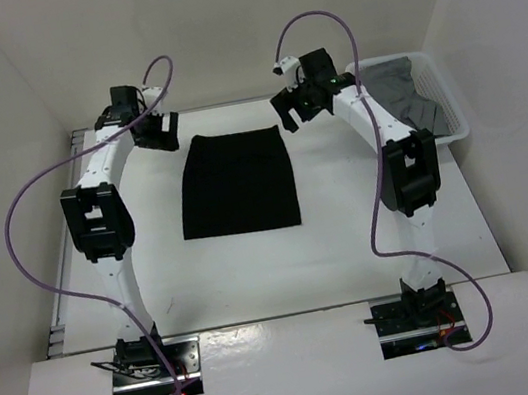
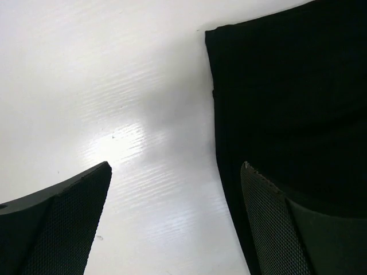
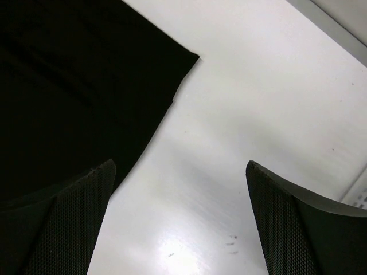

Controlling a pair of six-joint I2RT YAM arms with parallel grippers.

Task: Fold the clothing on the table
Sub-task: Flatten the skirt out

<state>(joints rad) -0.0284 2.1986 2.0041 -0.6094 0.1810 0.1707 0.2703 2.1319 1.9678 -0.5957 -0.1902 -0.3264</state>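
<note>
A black piece of clothing (image 1: 237, 182) lies flat on the white table (image 1: 353, 243) as a folded rectangle, narrower at its far end. My left gripper (image 1: 168, 130) hovers by its far left corner, open and empty; in the left wrist view the clothing (image 2: 287, 103) fills the right side and bare table shows between the gripper's (image 2: 175, 169) fingers. My right gripper (image 1: 287, 112) hovers open and empty by the far right corner. In the right wrist view the clothing (image 3: 74, 86) lies at upper left, beside that gripper (image 3: 180, 166).
A small white basket (image 1: 445, 116) holding grey clothes (image 1: 406, 87) stands at the table's far right edge, close behind the right arm. White walls enclose the table on three sides. Purple cables loop from both arms.
</note>
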